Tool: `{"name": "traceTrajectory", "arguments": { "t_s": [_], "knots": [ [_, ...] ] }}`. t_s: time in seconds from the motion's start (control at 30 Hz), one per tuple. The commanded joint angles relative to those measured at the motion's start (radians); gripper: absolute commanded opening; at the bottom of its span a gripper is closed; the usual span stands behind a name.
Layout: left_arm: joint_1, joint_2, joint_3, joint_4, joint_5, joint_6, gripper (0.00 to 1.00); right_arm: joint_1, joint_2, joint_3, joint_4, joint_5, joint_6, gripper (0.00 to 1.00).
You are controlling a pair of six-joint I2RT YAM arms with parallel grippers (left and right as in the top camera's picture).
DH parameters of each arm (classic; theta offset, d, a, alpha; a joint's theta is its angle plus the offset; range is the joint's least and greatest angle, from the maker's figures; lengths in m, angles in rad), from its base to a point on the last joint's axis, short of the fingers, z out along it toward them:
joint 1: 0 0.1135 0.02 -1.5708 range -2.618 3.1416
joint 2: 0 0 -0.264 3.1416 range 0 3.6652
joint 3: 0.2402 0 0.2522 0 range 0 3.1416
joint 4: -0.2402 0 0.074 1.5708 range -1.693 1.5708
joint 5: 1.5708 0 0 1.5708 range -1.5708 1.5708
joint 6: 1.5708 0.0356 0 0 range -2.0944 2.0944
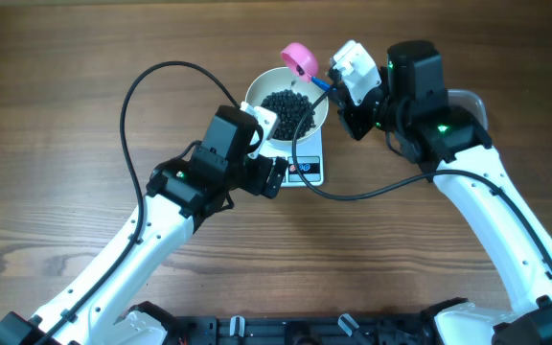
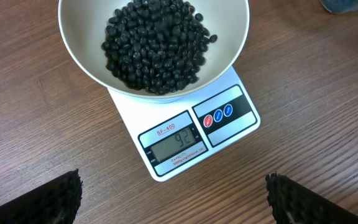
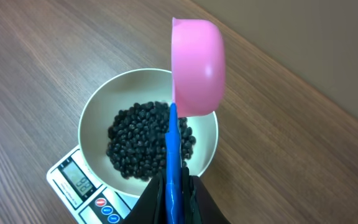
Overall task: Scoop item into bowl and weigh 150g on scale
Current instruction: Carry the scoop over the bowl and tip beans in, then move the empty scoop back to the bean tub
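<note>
Overhead view: a round plain white bowl [image 1: 254, 94] is seen seated on a small flat white rectangular kitchen scale [image 1: 307, 171], near the middle of the brown wood-grain surface [image 1: 65, 115]. A dark loose heap of small round black beans [image 1: 287, 107] is held in the bowl, covering its bottom and part of its wall. Both arms are reached in toward the bowl, one from each side. A black cable [image 1: 142, 86] is looped above the left arm.

Left wrist view: the left end effector [image 2: 176, 196] is held spread wide. Its ribbed black pads [image 2: 55, 199] are seen at the two lower corners, touching nothing, with the scale's near edge between them. The grey digital display [image 2: 178, 144] is read as 92. One red and two blue round buttons [image 2: 217, 116] are noted beside it.

Right wrist view: the right end effector [image 3: 174, 196] is clamped on the blue handle [image 3: 173, 149] of a pink plastic scoop [image 3: 197, 68]. The scoop's cup is tipped on its side above the bowl's far rim, its rounded outside turned to the camera. Its inside is not shown.
</note>
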Motion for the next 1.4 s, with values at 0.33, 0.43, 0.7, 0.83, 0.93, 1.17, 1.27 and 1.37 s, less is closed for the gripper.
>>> {"name": "traceTrajectory", "arguments": {
  "t_s": [0.33, 0.43, 0.7, 0.83, 0.93, 1.17, 1.27, 1.37],
  "knots": [
    [0.005, 0.003, -0.006, 0.001, 0.011, 0.016, 1.00, 0.100, -0.020, 0.017, 0.014, 0.198, -0.061, 0.04],
    [0.005, 0.003, -0.006, 0.001, 0.011, 0.016, 1.00, 0.099, -0.021, 0.017, 0.023, 0.190, 0.046, 0.04],
    [0.005, 0.003, -0.006, 0.001, 0.011, 0.016, 1.00, -0.069, -0.162, 0.017, 0.027, 0.362, 0.174, 0.04],
    [0.005, 0.003, -0.006, 0.001, 0.011, 0.016, 1.00, -0.271, -0.238, 0.017, -0.098, 0.377, 0.163, 0.04],
    [0.005, 0.003, -0.006, 0.001, 0.011, 0.016, 1.00, -0.427, -0.217, 0.017, -0.306, 0.373, 0.159, 0.04],
    [0.005, 0.003, -0.006, 0.001, 0.011, 0.016, 1.00, -0.640, -0.052, 0.017, -0.420, 0.220, 0.086, 0.04],
    [0.005, 0.003, -0.006, 0.001, 0.011, 0.016, 1.00, -0.640, 0.021, 0.017, -0.390, 0.155, 0.084, 0.04],
    [0.005, 0.003, -0.006, 0.001, 0.011, 0.016, 1.00, -0.640, 0.057, 0.016, -0.395, 0.166, 0.031, 0.04]
  ]
}}
